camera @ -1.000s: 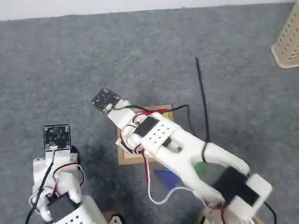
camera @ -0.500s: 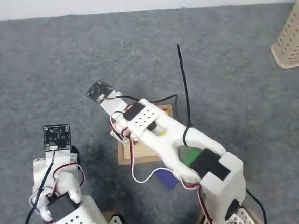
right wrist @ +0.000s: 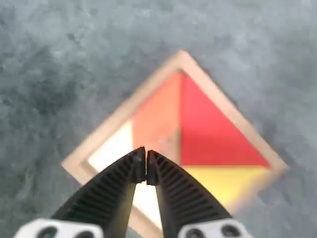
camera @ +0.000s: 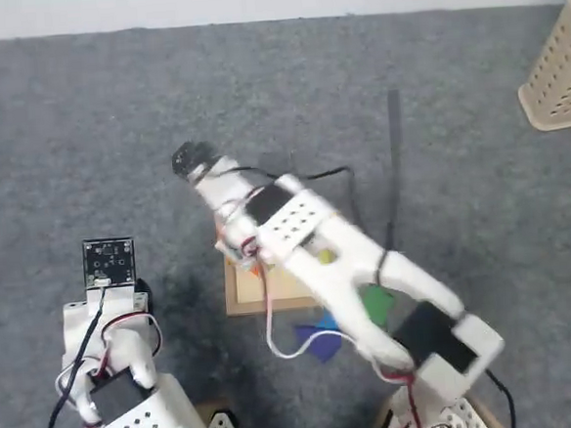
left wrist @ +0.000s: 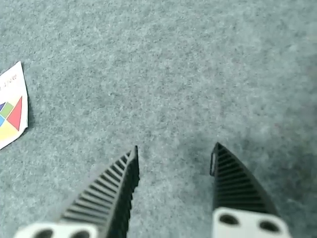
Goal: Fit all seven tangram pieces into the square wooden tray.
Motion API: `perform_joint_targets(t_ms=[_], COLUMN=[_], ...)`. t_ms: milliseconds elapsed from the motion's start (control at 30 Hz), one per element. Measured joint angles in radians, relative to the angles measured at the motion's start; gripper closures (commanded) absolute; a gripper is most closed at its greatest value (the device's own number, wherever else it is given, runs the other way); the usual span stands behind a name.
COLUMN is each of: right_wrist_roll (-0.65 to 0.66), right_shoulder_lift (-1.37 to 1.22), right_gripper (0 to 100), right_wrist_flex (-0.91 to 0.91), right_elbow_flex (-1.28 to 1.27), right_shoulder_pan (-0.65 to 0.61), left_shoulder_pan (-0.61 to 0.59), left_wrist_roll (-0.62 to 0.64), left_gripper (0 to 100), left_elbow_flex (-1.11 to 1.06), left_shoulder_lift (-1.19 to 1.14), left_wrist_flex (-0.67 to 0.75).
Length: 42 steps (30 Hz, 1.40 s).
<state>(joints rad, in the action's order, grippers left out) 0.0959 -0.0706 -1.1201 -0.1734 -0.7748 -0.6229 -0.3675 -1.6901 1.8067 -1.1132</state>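
The square wooden tray (right wrist: 119,111) holds an orange piece (right wrist: 158,116), a red triangle (right wrist: 208,129) and a yellow piece (right wrist: 223,181); part of its pale floor is bare. My right gripper (right wrist: 145,166) hangs shut just above that bare part, with nothing between its fingers. In the high view the right arm (camera: 307,242) covers most of the tray (camera: 241,300). A green piece (camera: 377,304) and a blue piece (camera: 319,344) lie on the carpet beside the tray, partly under the arm. My left gripper (left wrist: 173,156) stands open over bare carpet.
A printed card (left wrist: 11,106) with a tangram picture lies on the carpet near the left gripper. A beige slatted basket (camera: 560,67) stands at the far right. A black cable (camera: 395,167) rises from the right arm. Grey carpet lies all around.
The right arm has swung its wrist farther from the table's front and slightly left over the tray; its black cable swayed. The left arm has kept still.
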Motion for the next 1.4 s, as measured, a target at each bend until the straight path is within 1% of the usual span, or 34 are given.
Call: perform_joint_targets(t_ms=[167,233,333,467,600,667,800,900,1067,1200,1400], right_wrist_roll=[0.0,0.0,0.0,0.0,0.0,-0.002,-0.002,0.0,0.0,0.0,0.0], right_shoulder_lift=[0.138,0.158,0.161,0.161,0.161,0.163,0.163,0.163,0.152,0.057,-0.094], right_gripper=[99.2,99.2,99.2,99.2,99.2,99.2,99.2,99.2,99.2,99.2,99.2], right_wrist_flex=[-0.126,-0.138,-0.117,-0.02,0.037,0.048,0.055,0.075,0.109,0.121,0.121], right_elbow_flex=[-0.021,-0.071,-0.196,-0.37,-0.423,-0.423,-0.425,-0.427,-0.431,-0.396,-0.259], right_shoulder_pan=[0.144,0.204,0.238,0.232,0.229,0.184,0.048,0.006,0.014,0.072,0.149], left_shoulder_pan=[-0.002,0.0,0.0,0.0,0.0,0.0,0.0,0.0,-0.002,0.0,-0.002], left_wrist_roll=[0.0,0.0,0.0,0.0,0.0,0.0,0.0,0.0,0.0,0.0,0.0], left_gripper=[78,78,78,78,78,78,78,78,78,78,78], left_elbow_flex=[0.0,0.0,0.0,0.0,0.0,0.0,0.0,0.0,0.0,0.0,0.0], left_shoulder_lift=[0.0,0.0,0.0,0.0,0.0,0.0,0.0,0.0,0.0,0.0,0.0], left_wrist_flex=[0.0,0.0,0.0,0.0,0.0,0.0,0.0,0.0,0.0,0.0,0.0])
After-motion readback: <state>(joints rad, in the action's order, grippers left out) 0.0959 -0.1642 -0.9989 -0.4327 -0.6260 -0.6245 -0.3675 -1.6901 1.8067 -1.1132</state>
